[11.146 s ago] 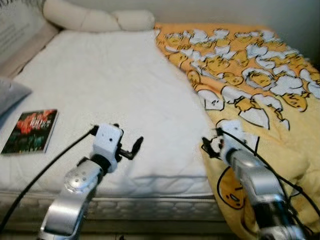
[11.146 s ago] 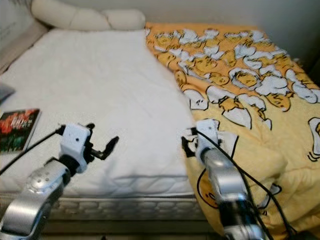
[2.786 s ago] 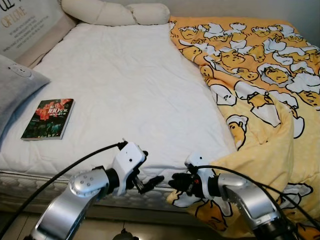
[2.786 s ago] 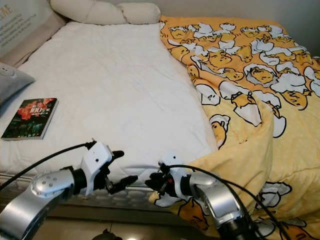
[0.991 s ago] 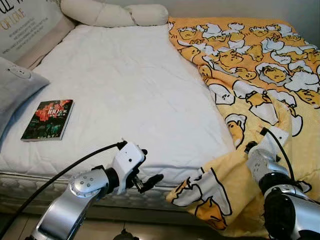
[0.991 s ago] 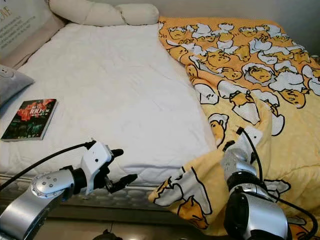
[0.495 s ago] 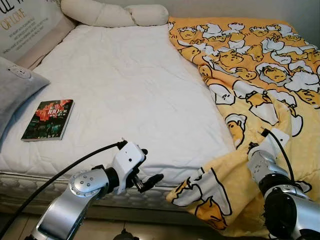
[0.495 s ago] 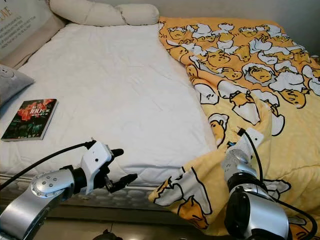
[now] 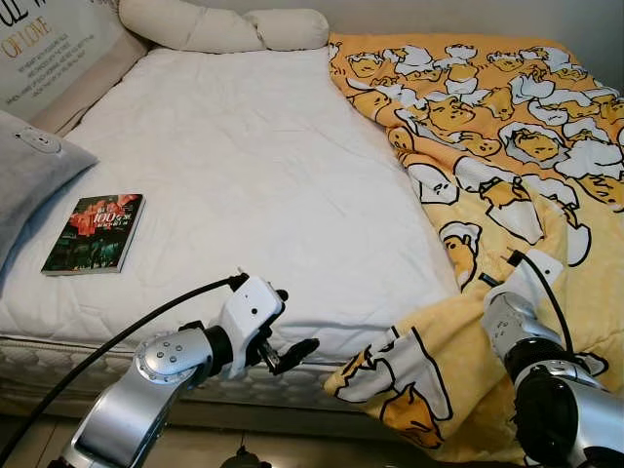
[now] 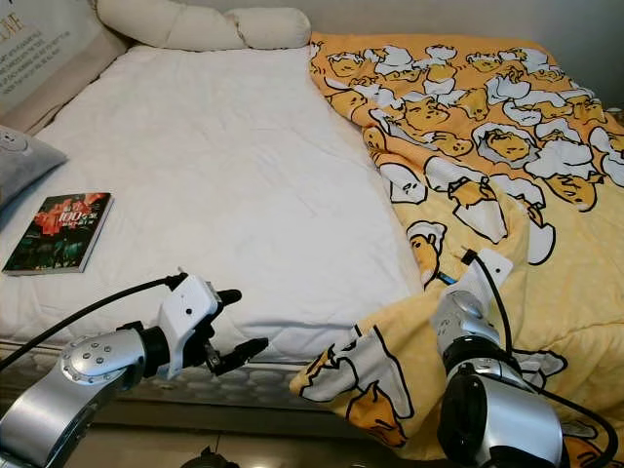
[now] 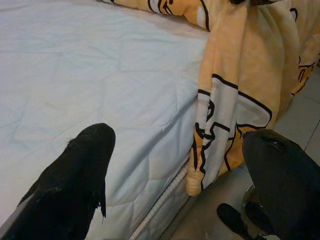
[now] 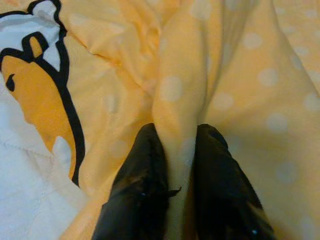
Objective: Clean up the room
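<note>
1. A grey pillow (image 9: 24, 180) sits at the left edge, with a book (image 9: 95, 232) lying beside it on the white mattress (image 9: 253, 166).
2. Lower left of centre, the left gripper (image 9: 285, 334) hovers at the mattress edge, fingers spread wide and empty.
3. The yellow blanket (image 9: 507, 146) covers the right side, one corner hanging off the near edge.
4. Lower right, the right gripper (image 12: 175, 165) pinches a fold of blanket between its fingers.

Book (image 9: 94, 233) left, blanket (image 9: 507, 156) right on bed (image 9: 263, 185)
</note>
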You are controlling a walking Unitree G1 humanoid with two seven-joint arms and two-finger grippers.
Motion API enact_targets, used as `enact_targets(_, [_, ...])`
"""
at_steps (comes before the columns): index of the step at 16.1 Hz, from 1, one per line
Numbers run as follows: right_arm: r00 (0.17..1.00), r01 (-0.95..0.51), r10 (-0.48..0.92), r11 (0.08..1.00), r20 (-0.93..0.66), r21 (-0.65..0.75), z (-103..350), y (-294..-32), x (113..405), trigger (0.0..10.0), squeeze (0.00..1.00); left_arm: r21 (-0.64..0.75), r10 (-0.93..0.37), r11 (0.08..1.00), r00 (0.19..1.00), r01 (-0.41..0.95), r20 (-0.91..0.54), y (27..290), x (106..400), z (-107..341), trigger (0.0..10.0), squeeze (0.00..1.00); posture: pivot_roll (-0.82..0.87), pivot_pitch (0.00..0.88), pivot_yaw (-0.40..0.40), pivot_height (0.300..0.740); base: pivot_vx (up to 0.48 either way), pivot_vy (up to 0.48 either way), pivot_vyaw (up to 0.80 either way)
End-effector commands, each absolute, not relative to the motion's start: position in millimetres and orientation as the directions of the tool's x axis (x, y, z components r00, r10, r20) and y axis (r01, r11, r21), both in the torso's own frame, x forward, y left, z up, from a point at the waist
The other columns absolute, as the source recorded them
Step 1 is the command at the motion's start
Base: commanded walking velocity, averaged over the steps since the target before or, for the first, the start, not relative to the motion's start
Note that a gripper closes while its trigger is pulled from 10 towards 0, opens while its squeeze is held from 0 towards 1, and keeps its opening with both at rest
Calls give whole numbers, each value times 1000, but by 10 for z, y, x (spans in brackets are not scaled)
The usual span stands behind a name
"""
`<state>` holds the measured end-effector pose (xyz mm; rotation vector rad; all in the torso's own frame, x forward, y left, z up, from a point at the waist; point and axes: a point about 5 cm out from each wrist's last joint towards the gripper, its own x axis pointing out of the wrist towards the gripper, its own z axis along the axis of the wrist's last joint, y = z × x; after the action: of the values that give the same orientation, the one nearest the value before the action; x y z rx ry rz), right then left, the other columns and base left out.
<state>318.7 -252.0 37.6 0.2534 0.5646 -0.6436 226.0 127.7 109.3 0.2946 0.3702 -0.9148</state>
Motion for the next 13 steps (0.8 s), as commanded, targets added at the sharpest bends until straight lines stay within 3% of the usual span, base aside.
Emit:
enact_targets(1, [670, 611, -492, 791, -556, 35, 390, -2476, 3213, 0, 0, 106, -707, 582, 566, 806, -423, 1284, 2298, 1120, 10000, 702, 81, 0, 23, 740, 0, 0, 0])
enact_targets(8, [755, 473, -395, 881, -524, 18, 359, -2287, 3241, 0, 0, 106, -704, 588, 572, 802, -421, 1286, 2283, 1120, 10000, 698, 83, 0, 14, 740, 0, 0, 0])
enact_targets(9, [809, 399, -319, 915, -494, 63, 381, -2188, 3278, 0, 0, 106, -703, 590, 573, 801, -420, 1285, 2279, 1118, 10000, 702, 83, 0, 13, 740, 0, 0, 0])
enact_targets(10, [907, 124, -65, 985, -415, 117, 432, -1890, 3333, 0, 0, 105, -703, 591, 574, 800, -420, 1285, 2271, 1114, 10000, 702, 81, 0, 13, 740, 0, 0, 0])
enact_targets(11, [916, 46, 5, 992, -401, 119, 436, -1809, 3330, 0, 0, 104, -703, 591, 574, 800, -420, 1286, 2268, 1113, 10000, 702, 81, 0, 13, 740, 0, 0, 0])
enact_targets(13, [879, -265, 304, 952, -368, 154, 408, -1507, 3211, 0, 0, 103, -703, 591, 574, 800, -421, 1287, 2260, 1107, 10000, 698, 79, 0, 13, 740, 0, 0, 0])
